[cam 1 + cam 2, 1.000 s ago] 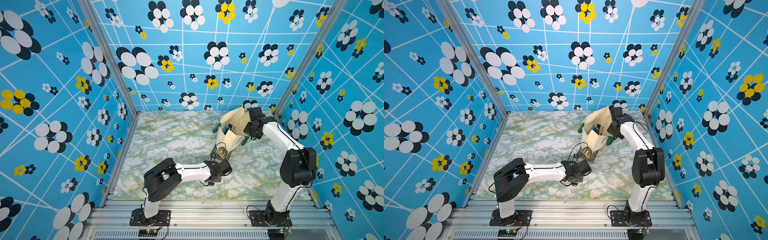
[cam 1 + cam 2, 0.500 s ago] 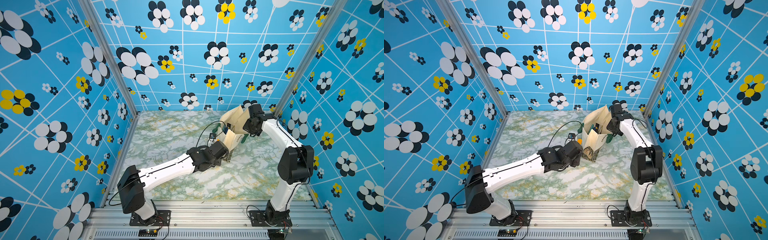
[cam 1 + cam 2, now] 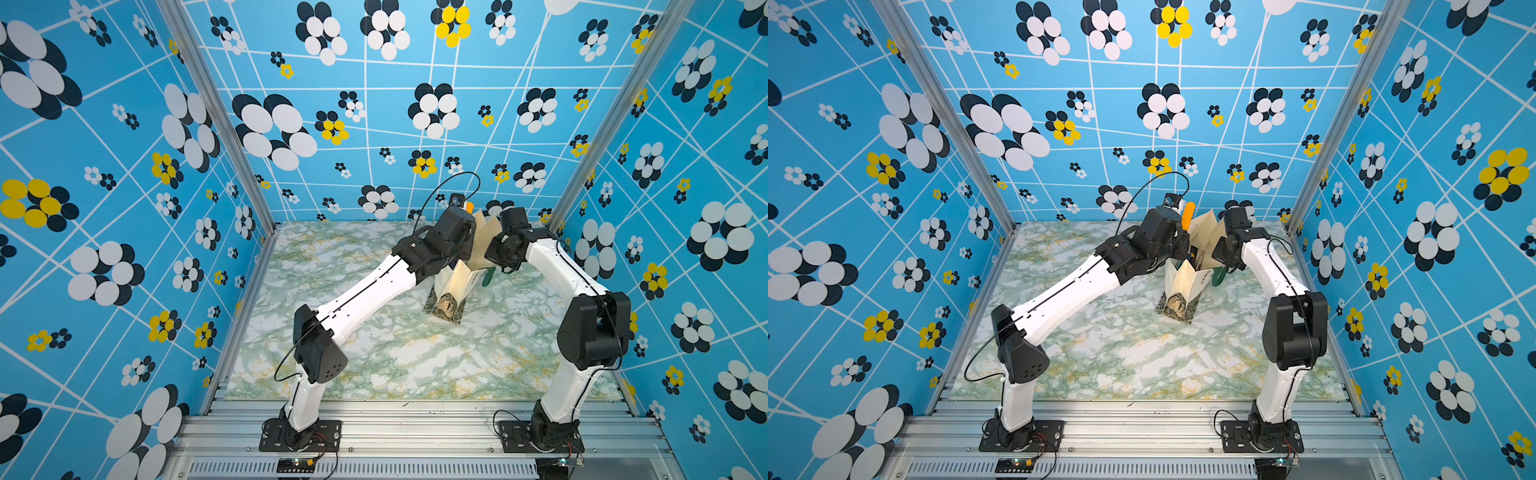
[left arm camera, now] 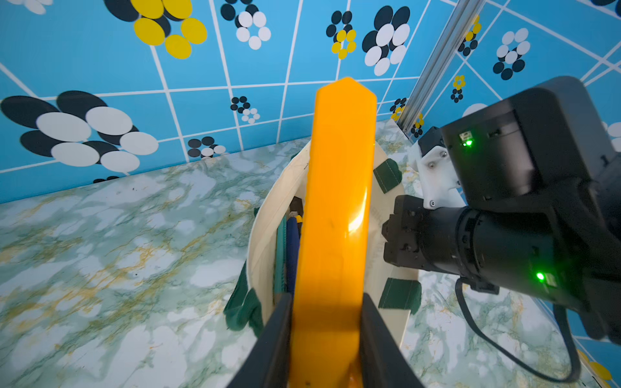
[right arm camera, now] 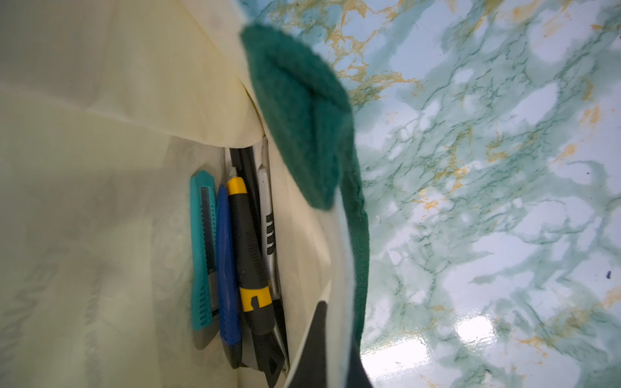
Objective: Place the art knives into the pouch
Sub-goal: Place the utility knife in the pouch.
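Left wrist: fingers [image 4: 275, 342] grip knife [image 4: 336, 218] above pouch [image 4: 260, 238].

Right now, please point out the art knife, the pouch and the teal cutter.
art knife [image 4: 336, 218]: left wrist view, mid-body.
pouch [image 3: 1177, 308]: in a top view, patterned bottom band.
teal cutter [image 5: 199, 268]: right wrist view, handle.

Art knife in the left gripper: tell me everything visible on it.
The art knife is a long, flat, glossy orange bar, plastic by its look, with a tapered far end; no blade shows. The left gripper is shut on its near end, one finger on each side. The rest juts over the open pouch, not yet inside.
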